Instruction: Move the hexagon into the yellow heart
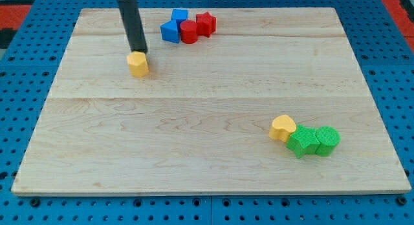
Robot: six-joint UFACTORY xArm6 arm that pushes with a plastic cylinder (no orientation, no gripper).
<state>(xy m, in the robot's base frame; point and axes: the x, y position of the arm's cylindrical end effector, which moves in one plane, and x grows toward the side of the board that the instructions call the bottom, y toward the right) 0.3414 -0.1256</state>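
One wooden board [213, 115] carries eight blocks. From the yellow heart [282, 127]: two green blocks [313, 140] touch its right side; two blue [173, 26] and two red [196, 27] cluster far up-left. The yellow hexagon [138, 63] lies far to the left and higher, my tip [138, 51] touching its top edge; the rod has no pincer.

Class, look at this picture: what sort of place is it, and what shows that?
Probably a robotics lab bench: a wooden board on a blue perforated table, small coloured blocks, and my tip touching the yellow hexagon.
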